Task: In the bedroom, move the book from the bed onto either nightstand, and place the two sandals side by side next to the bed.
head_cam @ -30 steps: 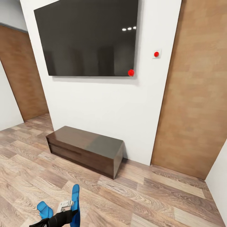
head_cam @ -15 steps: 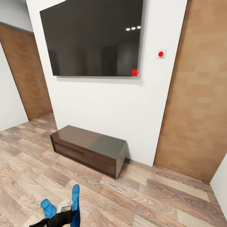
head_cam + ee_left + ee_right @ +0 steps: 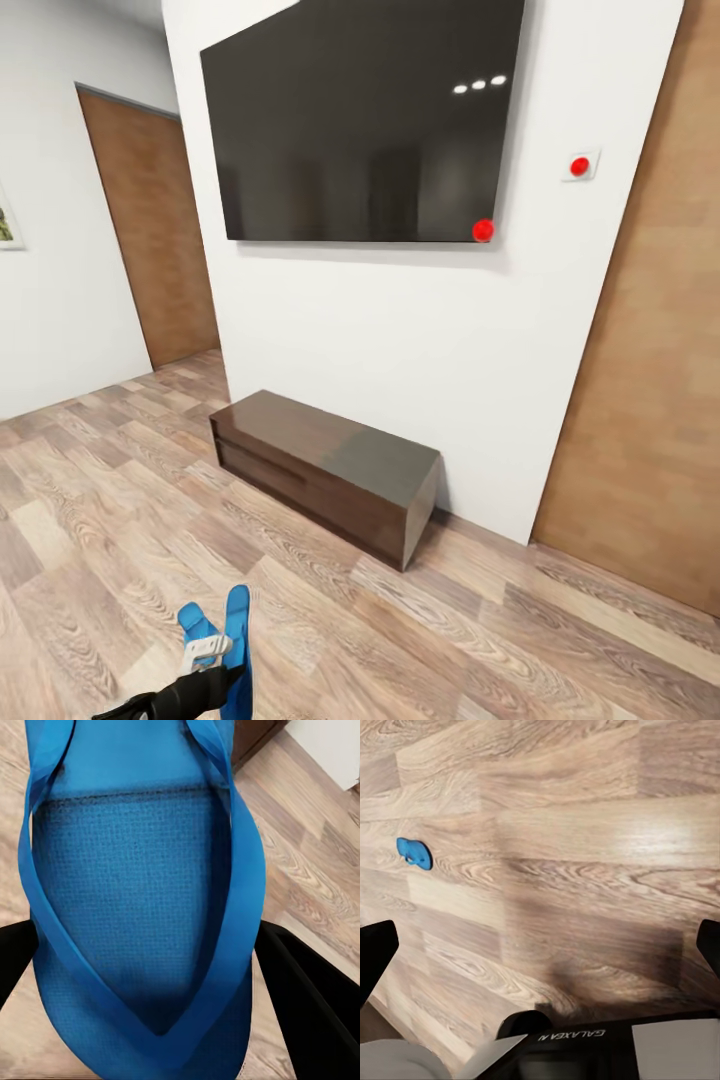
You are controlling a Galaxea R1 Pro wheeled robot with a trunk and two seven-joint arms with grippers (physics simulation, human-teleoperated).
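My left gripper is shut on a bright blue sandal, held on edge low at the head view's bottom left. In the left wrist view the sandal's sole and straps sit between the two black fingers. The other blue sandal lies on the wood floor just beyond it, and appears small in the right wrist view. My right gripper hangs open over bare floor with nothing between its fingers. The book, bed and nightstand are out of view.
A long low dark TV bench stands against the white wall under a large black TV. Brown doors stand at the left and right. Wood-plank floor stretches in front of the bench.
The whole picture has shifted right, so the camera has turned left. The left gripper keeps its hold on the sandal at the same place in the view.
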